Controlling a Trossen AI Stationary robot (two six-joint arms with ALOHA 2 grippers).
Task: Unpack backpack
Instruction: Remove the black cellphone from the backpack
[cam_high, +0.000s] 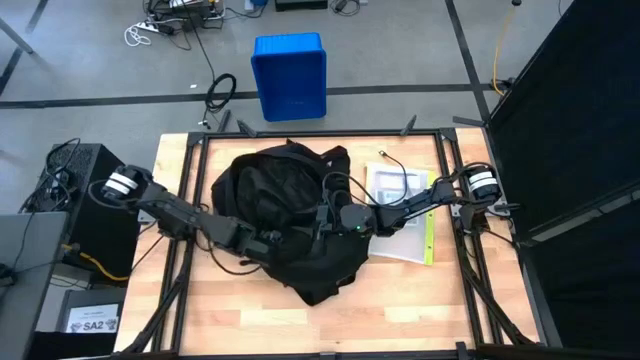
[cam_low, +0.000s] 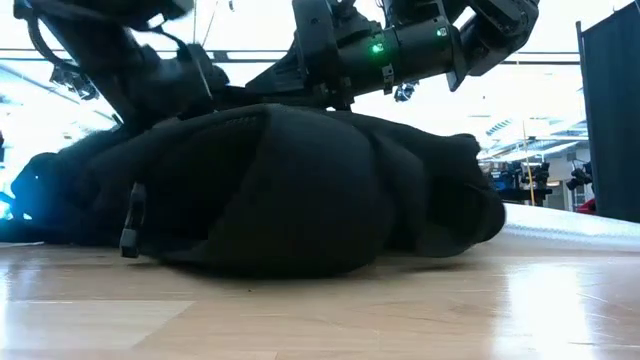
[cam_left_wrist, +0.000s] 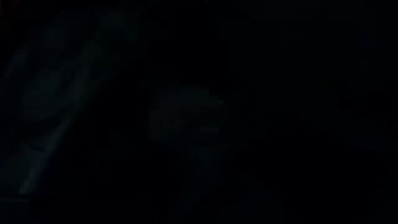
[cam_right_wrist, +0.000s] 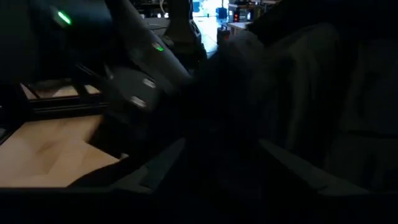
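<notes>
Nearest in the low view, the pale wooden table top (cam_low: 320, 310) fills the bottom of the frame, and on it lies the large black fabric backpack (cam_low: 290, 190), slumped in a low mound across the middle with a small black strap buckle (cam_low: 130, 222) hanging at its lower left. From above, the backpack (cam_high: 290, 215) sits at the centre of the frame on the wooden table (cam_high: 410, 300), crumpled, its lower end pointing toward the bottom edge. The left gripper (cam_high: 268, 240) comes in from the left of the frame and is buried in the bag's folds at its lower left; whether its fingers are spread or pressed together cannot be told, and its wrist view is all dark. The right gripper (cam_high: 335, 216) reaches in from the right and meets the fabric at the bag's right-centre; its fingers are part open. Just right of the backpack, under the right arm, lie white papers in a clear sleeve (cam_high: 398, 195) and a yellow-green ruler (cam_high: 430, 238). Farther off, at the top centre, a blue plastic bin (cam_high: 290, 76) stands on the grey floor beyond the table.
</notes>
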